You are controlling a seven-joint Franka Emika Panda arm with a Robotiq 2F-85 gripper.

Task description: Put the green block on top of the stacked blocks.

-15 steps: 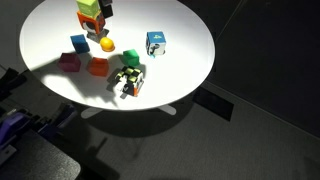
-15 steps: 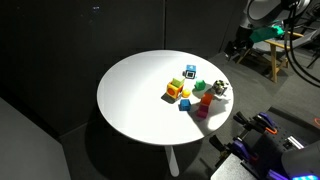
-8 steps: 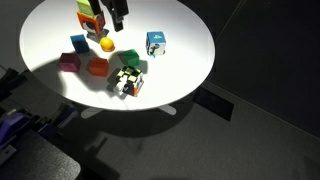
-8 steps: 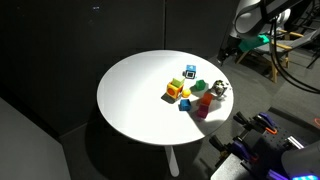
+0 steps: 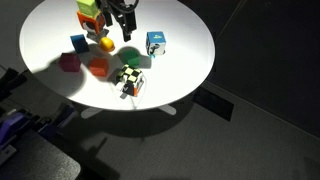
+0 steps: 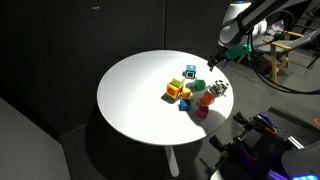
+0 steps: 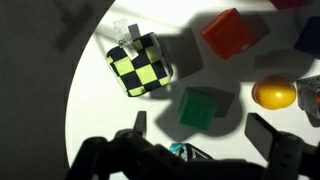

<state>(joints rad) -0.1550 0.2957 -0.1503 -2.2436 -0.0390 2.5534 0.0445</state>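
Observation:
The green block (image 7: 200,108) lies on the white table next to the checkered cube (image 7: 140,62); it also shows in both exterior views (image 5: 131,62) (image 6: 199,86). The stacked blocks (image 5: 90,14), green over orange-red, stand near the table's middle and show in both exterior views (image 6: 174,93). My gripper (image 7: 205,128) is open and empty. It hangs above the table with the green block showing between its fingers. In the first exterior view (image 5: 125,24) (image 6: 214,63) it shows beside the stack, in the second at the table's upper right edge.
Around the green block lie an orange cube (image 7: 235,32), a yellow ball (image 7: 275,93), a blue cube (image 5: 78,42), a magenta cube (image 5: 68,62) and a white-and-blue cube (image 5: 156,43). The round table (image 5: 190,60) drops off close to the checkered cube.
My gripper has come down from the top of the picture and moved over the blocks, toward the green block. The blocks have not moved.

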